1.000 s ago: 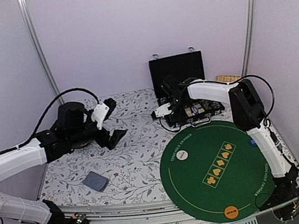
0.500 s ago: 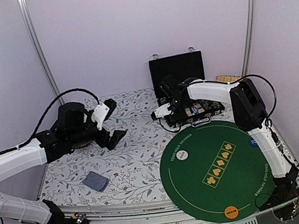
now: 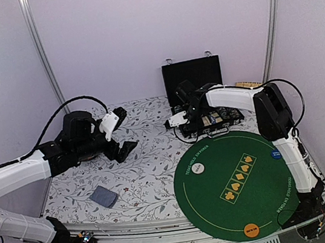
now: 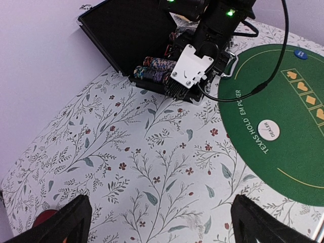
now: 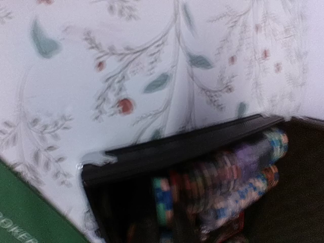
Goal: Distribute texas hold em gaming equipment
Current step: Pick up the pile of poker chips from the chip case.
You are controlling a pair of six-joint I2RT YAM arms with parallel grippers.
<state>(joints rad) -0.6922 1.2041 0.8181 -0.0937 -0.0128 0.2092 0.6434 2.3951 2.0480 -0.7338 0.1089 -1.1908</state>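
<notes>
Reaching into the open black case, the right pincer sits among the striped poker chips; whether it is clamped on one, I cannot tell. The left pincer stands wide apart above the flowered worktop. These smooth, round chips are packed on edge in tight rows, so a shallow grip may slip or drag neighbours out

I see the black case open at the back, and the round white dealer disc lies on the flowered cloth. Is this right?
No: the round white dealer disc lies on the round green felt mat, not the flowered cloth, as the left wrist view shows. The black case is open at the back.
</notes>
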